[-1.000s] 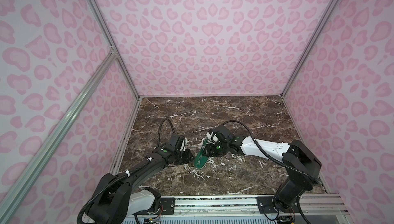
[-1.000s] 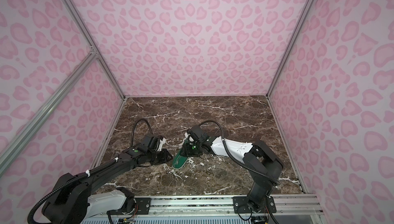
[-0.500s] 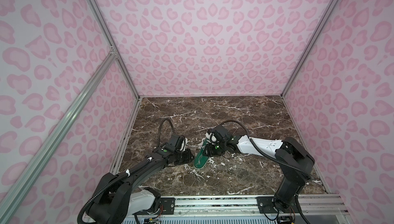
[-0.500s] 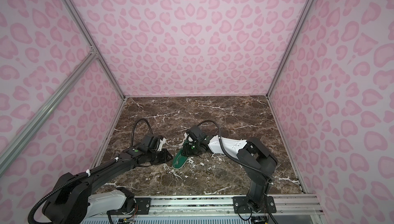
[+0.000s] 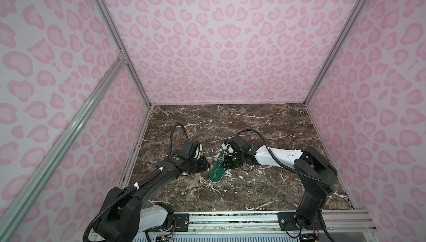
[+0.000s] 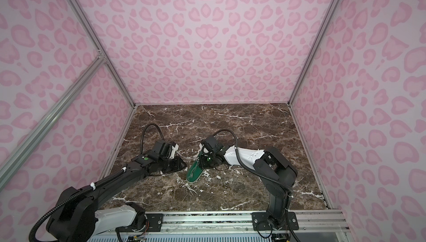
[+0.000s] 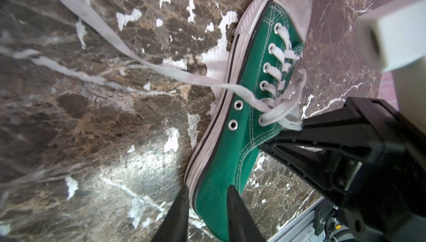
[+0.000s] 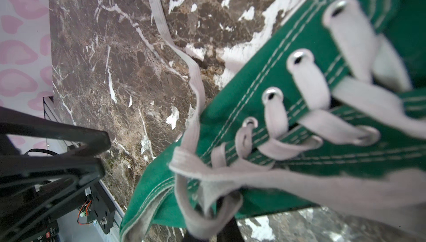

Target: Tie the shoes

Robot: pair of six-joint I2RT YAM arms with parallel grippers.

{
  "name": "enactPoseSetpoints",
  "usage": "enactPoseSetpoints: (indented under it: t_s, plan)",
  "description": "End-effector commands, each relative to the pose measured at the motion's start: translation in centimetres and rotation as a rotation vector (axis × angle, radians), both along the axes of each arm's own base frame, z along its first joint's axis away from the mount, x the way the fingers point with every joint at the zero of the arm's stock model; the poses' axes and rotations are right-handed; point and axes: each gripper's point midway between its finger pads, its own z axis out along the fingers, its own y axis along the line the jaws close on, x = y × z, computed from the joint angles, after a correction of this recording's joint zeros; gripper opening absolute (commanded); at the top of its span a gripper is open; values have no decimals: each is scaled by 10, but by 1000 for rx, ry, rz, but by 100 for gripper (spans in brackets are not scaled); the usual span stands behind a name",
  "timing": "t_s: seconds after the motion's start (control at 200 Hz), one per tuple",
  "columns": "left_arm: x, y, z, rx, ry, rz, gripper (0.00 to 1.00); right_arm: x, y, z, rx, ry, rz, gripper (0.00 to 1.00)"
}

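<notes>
While pinched shut on the laces [image 8: 207, 197], right tool [image 8: 211, 229]; left tool [image 7: 207, 208] part-open astride the sneaker [image 7: 232, 151] heel.

- Green canvas sneaker [image 8: 288, 155] fills the view, blurred close up.
- White flat laces [image 8: 306, 84] cross its metal eyelets.
- One lace end [image 8: 161, 28] trails over the brown marble surface [image 8: 103, 68].
- Left pincer [image 8: 57, 157] beside it.

So the table [image 5: 242, 123] is dark brown marble with white veins; one green sneaker [image 5: 217, 171] sits on it, white lace [image 7: 110, 38] trailing across.
</notes>
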Motion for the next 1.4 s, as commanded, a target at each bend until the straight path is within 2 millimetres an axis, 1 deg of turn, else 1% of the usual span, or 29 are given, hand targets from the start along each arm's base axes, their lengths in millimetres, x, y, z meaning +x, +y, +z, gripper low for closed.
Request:
enactPoseSetpoints:
  t_s: [0.0,0.01,0.025,0.065,0.145,0.25,0.345,0.53,0.745,0.955,1.025,1.16,1.3,1.395]
  plan:
    - [11,12,-1,125,-43,-40,35,-2,-5,0,-21,-8,7,6]
    - [12,13,-1,133,-49,-44,35,-3,-5,1,-20,-9,8,6]
    - [14,13,-1,142,-55,-51,40,-3,-6,1,-21,-7,8,5]
    - [19,13,-2,161,-61,-67,47,-5,-7,2,-21,-6,8,5]
    - [29,8,-5,180,-48,-86,57,-6,-9,2,-23,-5,6,5]
    - [40,-4,-11,146,-11,-80,63,-6,-8,2,-17,-1,5,5]
    - [49,-8,-18,140,17,-40,64,-7,-8,2,-14,-2,5,5]
    - [65,-3,-30,201,33,17,63,-8,-9,3,-14,0,6,4]
    - [70,-2,-42,226,59,46,63,-8,-8,4,-11,2,4,4]
    - [79,16,-45,363,71,91,59,-7,-7,5,-7,0,6,4]
    - [80,18,-47,380,70,99,57,-7,-7,5,-8,2,5,4]
    - [79,19,-56,412,106,94,55,-7,-6,7,-5,1,9,3]
    - [80,14,-60,429,106,82,48,-8,-6,8,-4,0,11,3]
    - [82,12,-62,448,101,74,39,-8,-5,11,-8,-6,19,3]
